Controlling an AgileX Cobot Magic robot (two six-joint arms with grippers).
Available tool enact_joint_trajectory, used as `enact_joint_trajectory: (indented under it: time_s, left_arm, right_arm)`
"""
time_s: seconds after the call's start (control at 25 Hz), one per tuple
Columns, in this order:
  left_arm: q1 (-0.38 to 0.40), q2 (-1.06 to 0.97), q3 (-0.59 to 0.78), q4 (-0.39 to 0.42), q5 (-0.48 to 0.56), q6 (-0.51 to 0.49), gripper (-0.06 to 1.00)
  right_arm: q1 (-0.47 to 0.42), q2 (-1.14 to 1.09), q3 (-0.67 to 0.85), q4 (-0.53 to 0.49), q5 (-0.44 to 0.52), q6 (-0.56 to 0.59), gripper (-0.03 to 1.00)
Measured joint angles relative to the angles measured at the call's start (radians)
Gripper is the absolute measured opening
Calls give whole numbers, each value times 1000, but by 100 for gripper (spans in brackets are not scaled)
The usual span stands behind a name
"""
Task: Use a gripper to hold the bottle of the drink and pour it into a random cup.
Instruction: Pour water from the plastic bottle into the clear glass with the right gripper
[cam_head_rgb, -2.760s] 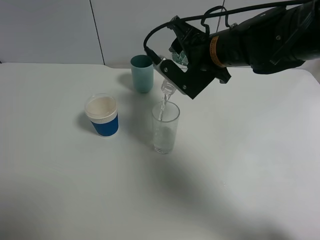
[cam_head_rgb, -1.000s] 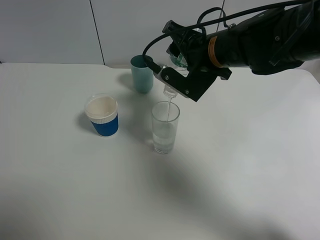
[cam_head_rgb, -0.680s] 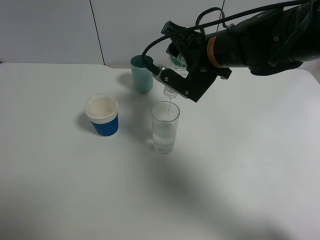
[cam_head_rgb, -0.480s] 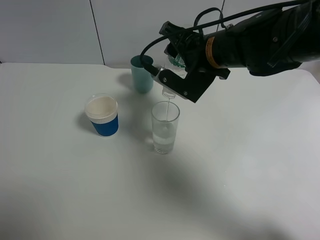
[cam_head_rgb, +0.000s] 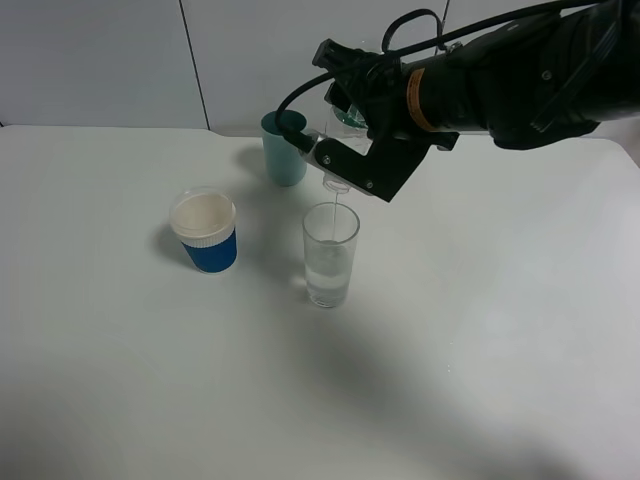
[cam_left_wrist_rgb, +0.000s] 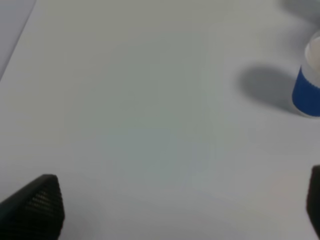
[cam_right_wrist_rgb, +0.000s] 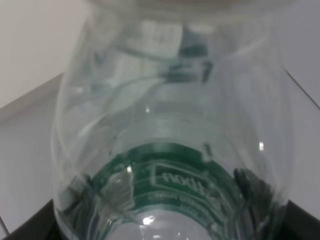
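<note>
In the exterior high view my right gripper (cam_head_rgb: 352, 160) is shut on the bottle of the drink (cam_head_rgb: 346, 118), a clear plastic bottle with a green label. The bottle is tipped steeply, with its open neck pointing down just above the cup (cam_head_rgb: 331, 256). A thin stream runs from the neck into this clear, straight-sided glass, which holds some liquid. The right wrist view is filled by the bottle (cam_right_wrist_rgb: 170, 130), with its green label close to the lens. In the left wrist view my left gripper (cam_left_wrist_rgb: 182, 200) hangs open over bare table, its fingertips (cam_left_wrist_rgb: 37, 205) far apart.
A blue-sleeved white paper cup (cam_head_rgb: 205, 231) stands to the left of the glass, and its edge shows as a paper cup (cam_left_wrist_rgb: 310, 82) in the left wrist view. A teal cup (cam_head_rgb: 284, 147) stands behind the glass, close to the gripper's cable. The table (cam_head_rgb: 480, 330) is white.
My right gripper has turned and risen a little, tipping the bottle steeper. The stream has thinned and the liquid in the glass stands higher.
</note>
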Motion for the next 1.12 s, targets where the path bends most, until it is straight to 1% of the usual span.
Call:
enact_joint_trajectory:
  time_s: [0.2,0.52,0.84,1.12]
  left_arm:
    - [0,0,0,0,0,0,98]
    - [0,0,0,1,0,0,98]
    - [0,0,0,1,0,0,98]
    - [0,0,0,0,0,0,98]
  right_arm:
    - [10,0,0,0,8,-7,57]
    - [31,0,0,0,23,-76,57]
    - [53,0,-24,0,54,-88,57]
    - [61,-1,-40,0,55,-92,57]
